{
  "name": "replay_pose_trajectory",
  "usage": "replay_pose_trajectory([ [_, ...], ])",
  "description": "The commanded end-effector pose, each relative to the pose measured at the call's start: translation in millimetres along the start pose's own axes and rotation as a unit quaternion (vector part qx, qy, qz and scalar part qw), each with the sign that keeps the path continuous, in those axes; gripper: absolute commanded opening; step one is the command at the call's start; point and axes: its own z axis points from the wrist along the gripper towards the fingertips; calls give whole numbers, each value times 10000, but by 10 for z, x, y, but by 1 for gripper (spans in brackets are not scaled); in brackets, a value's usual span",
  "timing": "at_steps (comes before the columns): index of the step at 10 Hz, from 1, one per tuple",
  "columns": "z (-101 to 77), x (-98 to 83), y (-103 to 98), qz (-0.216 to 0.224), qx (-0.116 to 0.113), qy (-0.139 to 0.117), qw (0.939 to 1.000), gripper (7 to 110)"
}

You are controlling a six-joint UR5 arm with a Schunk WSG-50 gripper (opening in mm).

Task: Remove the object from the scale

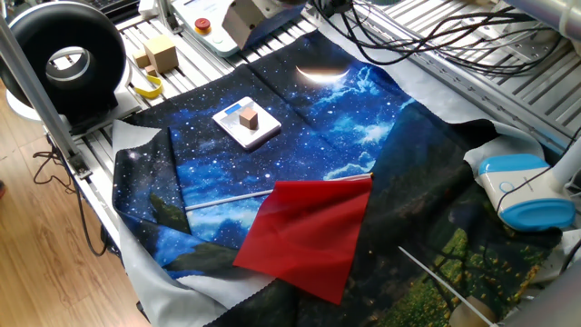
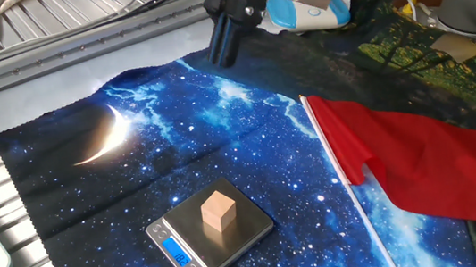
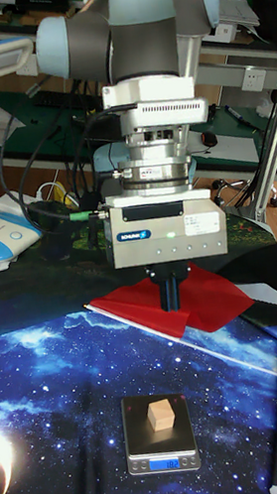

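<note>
You have a starry blue night-sky cloth [image 2: 221,144] spread across most of the table, with a crescent moon printed on it, and a darker forest-patterned stretch beyond it. A red cloth [image 1: 309,234] lies flat over the seam between the two, a thin pale rod running along one of its edges. Your UR5 arm [image 3: 136,21] stands upright above the blue cloth, with the gripper [image 3: 170,294] pointing down at a slant and hanging in the air well apart from the scale, between it and the red cloth in the tall view. The two dark fingers [image 2: 223,41] sit so close together that they look nearly closed with nothing between them, though you cannot tell for certain from these angles. The scale [image 2: 251,228] lies flat on the blue cloth, its small blue display at one edge lit with digits. The object [image 2: 218,211], a little wooden cube, rests upright near the middle of the scale plate, untouched by the claw. Off the cloth, a larger pale wooden block [image 1: 161,52] sits on the slatted bench, near a white panel with a red button [image 1: 202,24].
</note>
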Motion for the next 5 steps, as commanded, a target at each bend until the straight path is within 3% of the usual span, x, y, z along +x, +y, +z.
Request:
replay_pose_trajectory([
  [1, 137, 269, -110, 199, 67, 398, 9990, 7],
  [3, 253, 372, -213, 38, 136, 381, 9992, 7],
  [5, 277, 409, -180, 3, 87, 405, 9991, 7],
])
